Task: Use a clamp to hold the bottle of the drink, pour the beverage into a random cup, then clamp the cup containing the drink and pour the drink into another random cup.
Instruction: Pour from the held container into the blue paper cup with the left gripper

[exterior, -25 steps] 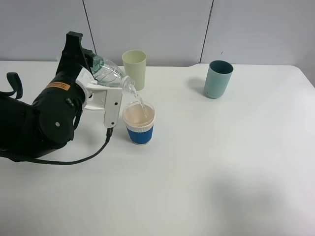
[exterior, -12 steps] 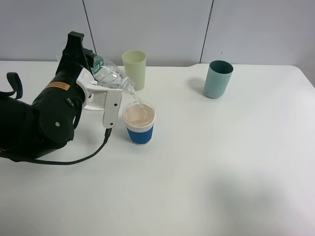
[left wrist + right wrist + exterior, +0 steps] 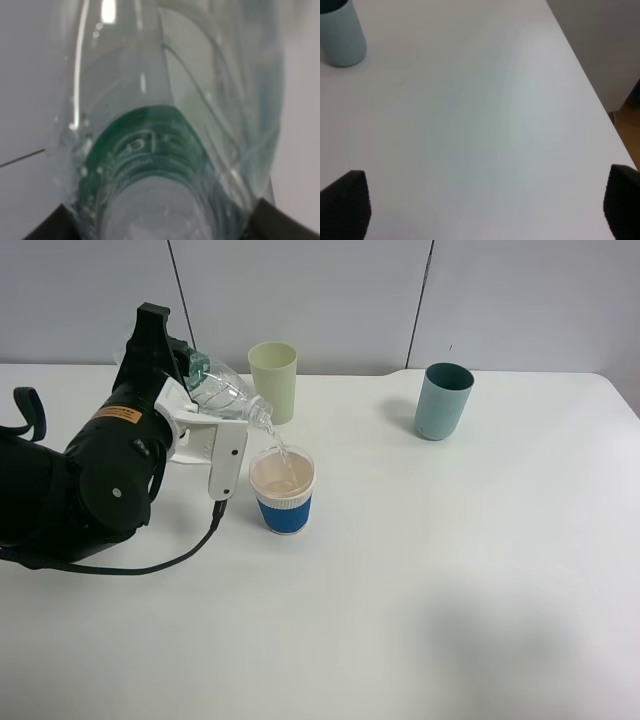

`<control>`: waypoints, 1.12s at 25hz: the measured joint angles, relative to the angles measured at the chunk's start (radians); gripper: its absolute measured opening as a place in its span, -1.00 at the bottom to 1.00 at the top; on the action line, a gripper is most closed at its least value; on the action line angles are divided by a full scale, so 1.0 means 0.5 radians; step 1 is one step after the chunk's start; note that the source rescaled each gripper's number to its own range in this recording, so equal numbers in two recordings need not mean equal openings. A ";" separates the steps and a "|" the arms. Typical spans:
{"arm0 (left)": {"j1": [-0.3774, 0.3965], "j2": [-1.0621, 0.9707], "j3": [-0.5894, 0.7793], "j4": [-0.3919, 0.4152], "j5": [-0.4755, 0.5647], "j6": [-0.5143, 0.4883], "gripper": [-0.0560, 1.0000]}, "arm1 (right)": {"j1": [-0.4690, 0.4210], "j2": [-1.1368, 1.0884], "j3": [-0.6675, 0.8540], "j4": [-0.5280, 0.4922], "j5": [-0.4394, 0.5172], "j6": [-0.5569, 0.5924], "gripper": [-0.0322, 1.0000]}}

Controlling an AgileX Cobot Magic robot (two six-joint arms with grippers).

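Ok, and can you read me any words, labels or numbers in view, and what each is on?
Nothing reads clearly.
On the bottle, green label band: white marks, too blurred in the left wrist view to read.
On the left arm, orange sticker: dark print, too small to read.
On the blue-sleeved cup, pale yellow-green tumbler and teal cup: no print visible.

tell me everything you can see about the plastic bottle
A small clear plastic bottle with a ribbed body, a narrow neck and a dark green label band. It is uncapped and tilted mouth-down above the blue-sleeved cup, with a thin stream of water falling from it into the cup. The left gripper is shut on its body.
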 joint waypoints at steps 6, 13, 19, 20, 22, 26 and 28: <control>0.000 0.000 0.000 0.000 -0.002 0.000 -0.88 | 0.000 0.000 0.000 0.000 0.000 0.000 0.60; 0.000 0.000 0.000 0.002 -0.002 0.031 -0.88 | 0.000 0.000 0.000 0.000 0.000 0.000 0.60; 0.000 0.000 0.000 0.002 -0.002 0.103 -0.88 | 0.000 0.000 0.000 0.000 0.000 0.000 0.60; 0.000 0.000 0.000 0.002 -0.002 0.113 -0.88 | 0.000 0.000 0.000 0.000 0.000 0.000 0.60; 0.000 0.000 0.000 0.002 -0.002 0.130 -0.88 | 0.000 0.000 0.000 0.000 0.000 0.000 0.60; 0.000 0.000 0.000 0.002 -0.002 0.171 -0.88 | 0.000 0.000 0.000 0.000 0.000 0.000 0.60; 0.000 0.000 0.000 0.002 -0.002 0.179 -0.88 | 0.000 0.000 0.000 0.000 0.000 0.000 0.60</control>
